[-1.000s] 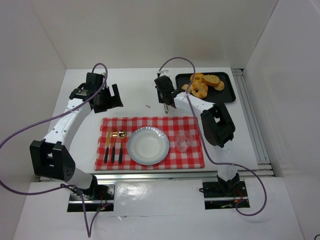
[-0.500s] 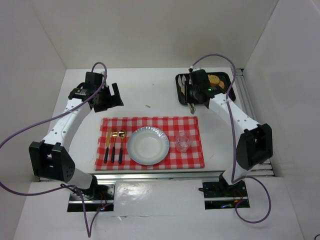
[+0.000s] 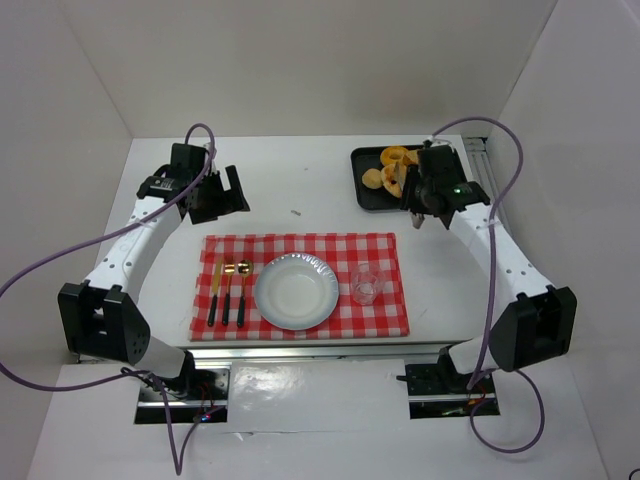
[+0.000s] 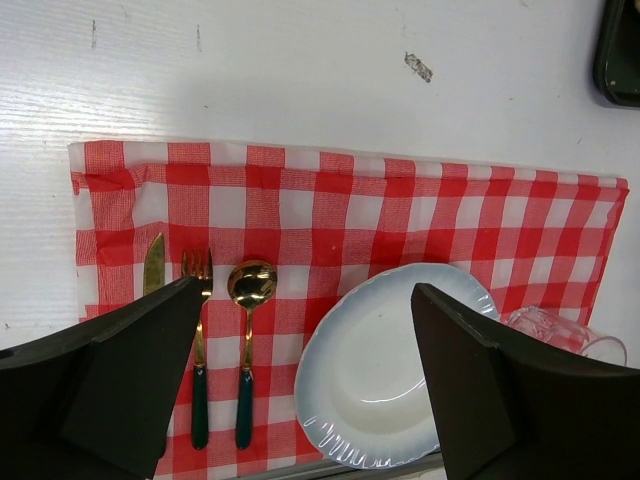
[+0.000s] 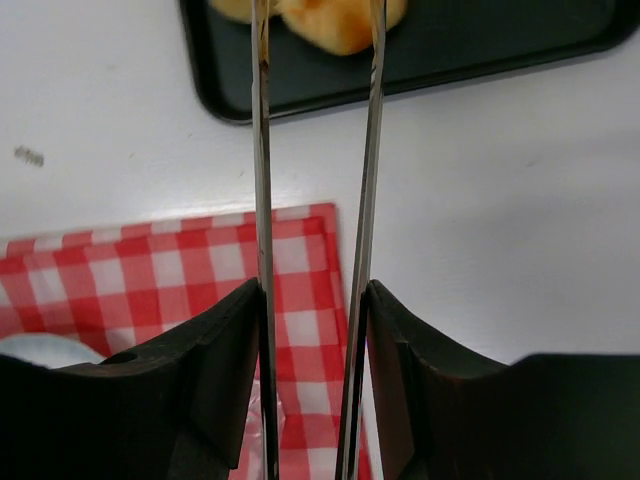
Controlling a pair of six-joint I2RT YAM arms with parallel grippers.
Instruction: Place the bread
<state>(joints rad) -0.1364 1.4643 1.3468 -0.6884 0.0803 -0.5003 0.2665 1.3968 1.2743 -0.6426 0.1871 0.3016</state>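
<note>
a tabletop seen from above, with a white plate (image 3: 296, 292) on a red checked cloth (image 3: 385, 248) as the centre of the setting; nothing lies on the plate. the bread (image 3: 385, 180) – golden-brown rings, rounds and a slice – sits piled in a black tray (image 3: 360, 160) beyond and to the right of the plate, well apart from it. the right claw (image 3: 425, 200) hangs over the near right part of that tray, clamped on a pair of thin metal tongs (image 5: 262, 150). in the wrist view the tong blades stand apart with nothing between them, their ends reaching toward the bread at the tray's edge. the left claw (image 3: 225, 195) hovers beyond and to the left of the plate with its jaws spread wide, holding nothing. judging from this, the task has barely begun: no bread is picked up yet, and the grasp, the carry to the plate and the release all remain.
</note>
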